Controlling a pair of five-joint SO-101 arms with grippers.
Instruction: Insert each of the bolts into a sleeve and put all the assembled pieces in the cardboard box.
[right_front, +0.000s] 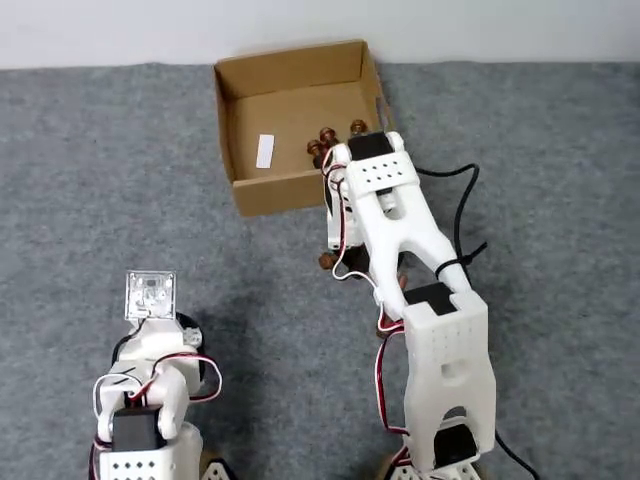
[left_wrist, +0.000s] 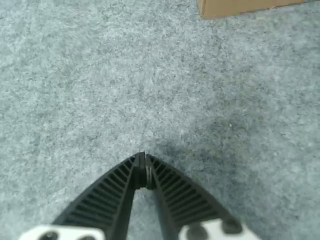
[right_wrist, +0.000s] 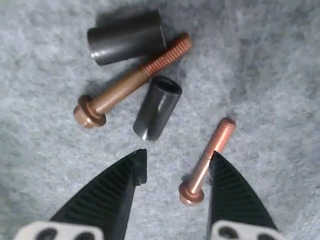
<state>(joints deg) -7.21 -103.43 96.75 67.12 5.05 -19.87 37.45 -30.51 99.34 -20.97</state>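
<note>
Bolt-picking is judged in hand: the right claw (right_wrist: 178, 162), partly open and empty, is held astride a loose bolt (right_wrist: 207, 162) just outside the cardboard box (right_front: 280, 192), and closure on its shank is called for next.

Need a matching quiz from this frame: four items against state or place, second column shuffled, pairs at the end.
Column 1
1. left pincer
2. right pincer
3. longer bolt
4. cardboard box

Column 2
A. lies between two dark sleeves
B. shut, over grey carpet
C. at the carpet's far edge, copper-coloured bolt heads inside
D. open, with the shorter bolt lying just inside one finger

Pairs: 1-B, 2-D, 3-A, 4-C
</note>
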